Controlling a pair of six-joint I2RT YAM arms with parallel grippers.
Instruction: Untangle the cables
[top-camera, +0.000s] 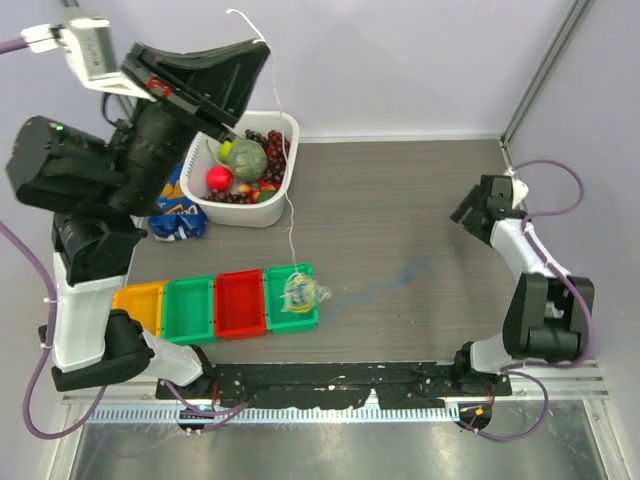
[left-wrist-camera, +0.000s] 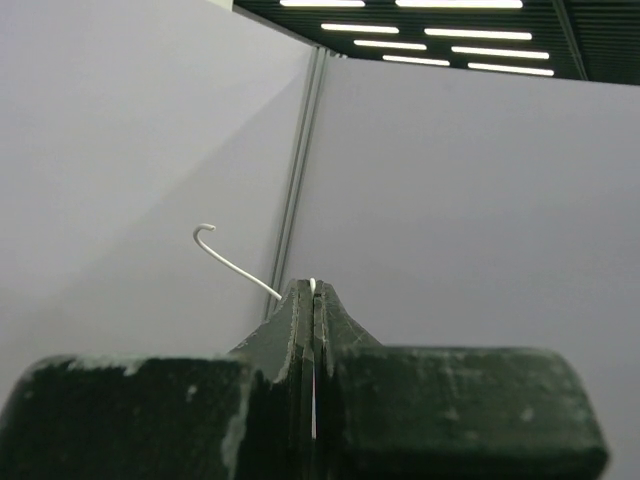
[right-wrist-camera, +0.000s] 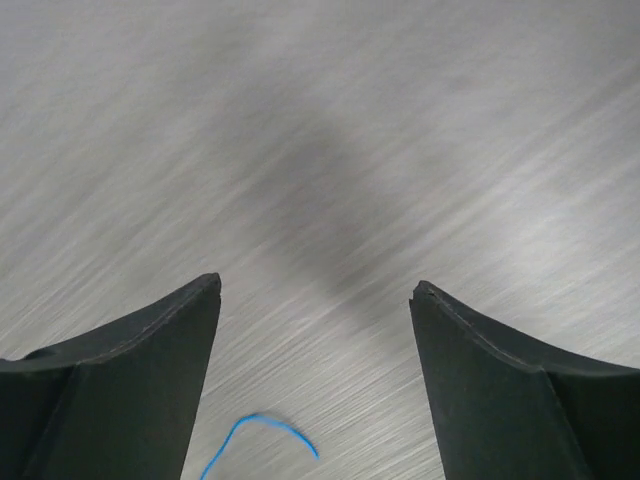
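The rightmost green bin (top-camera: 290, 326) in the row of colored bins near the arms has a tangle of cables (top-camera: 297, 292) hanging above it. A blue cable (top-camera: 400, 274) swings loose in the air just right of it, near the right pincer (right-wrist-camera: 315, 290), whose fingers are spread wide and empty. A white cable (top-camera: 292, 240) rises from the tangle past the fruit basket (top-camera: 240, 215) to the raised left pincer (left-wrist-camera: 313, 286), which is pressed together on it just below its curled tip.

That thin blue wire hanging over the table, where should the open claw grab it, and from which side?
Probably its curved free end, from the right: the blue cable swings in the air above the table, close by the open right gripper, so its fingers can straddle it.
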